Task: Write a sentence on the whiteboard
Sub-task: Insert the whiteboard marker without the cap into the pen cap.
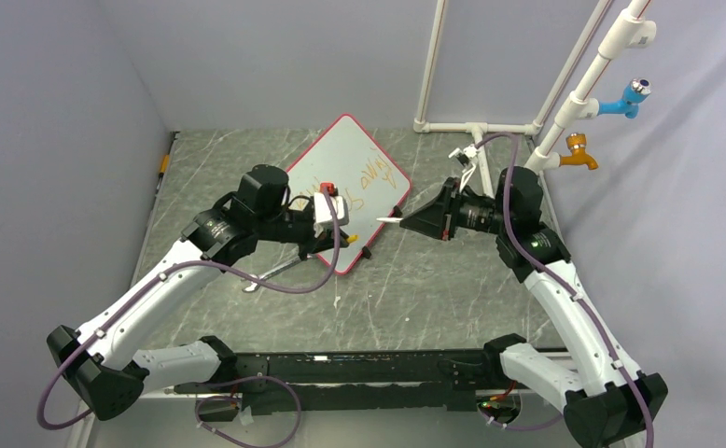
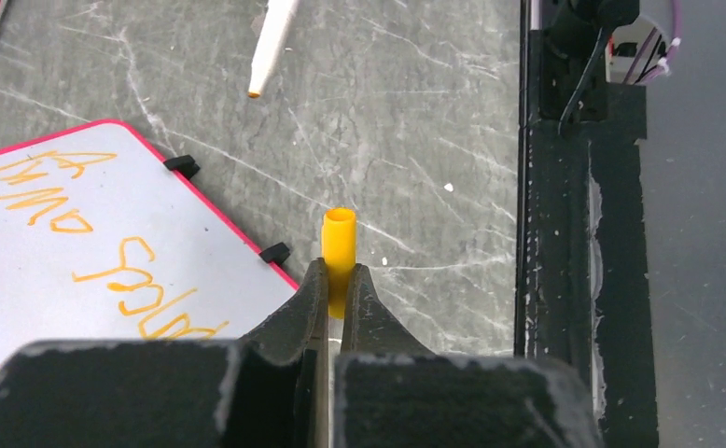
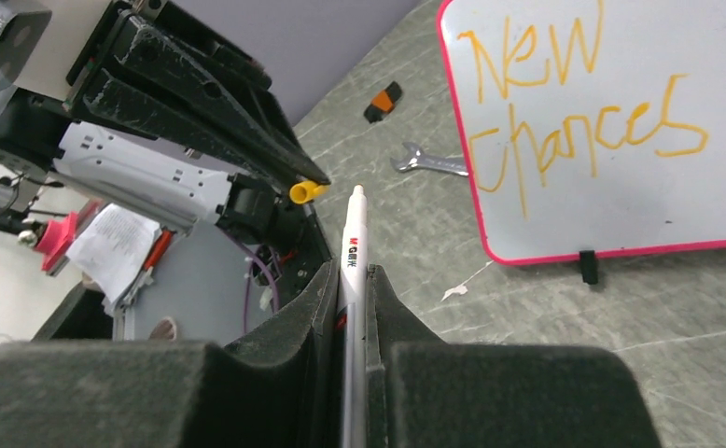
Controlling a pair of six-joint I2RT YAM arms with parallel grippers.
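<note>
The whiteboard [image 1: 350, 182] with its thin red frame lies tilted on the table between the arms. On it the sentence [image 3: 574, 121] in orange handwriting reads "New chances", with more words cut off by the frame edge; part of it also shows in the left wrist view, sentence [image 2: 107, 271]. My left gripper [image 2: 339, 273] is shut on a yellow marker cap [image 2: 339, 245], just off the whiteboard's [image 2: 70, 215] near corner. My right gripper [image 3: 353, 271] is shut on a white marker [image 3: 354, 233]. Its tip points toward the cap [image 3: 305, 192], close but apart.
A metal wrench [image 1: 271, 273] lies on the table under the left arm. A small orange-and-black object [image 3: 383, 101] sits by the table's left edge. White pipe frame [image 1: 574, 98] with blue and orange taps stands at back right. A black rail [image 1: 359, 369] runs along the near edge.
</note>
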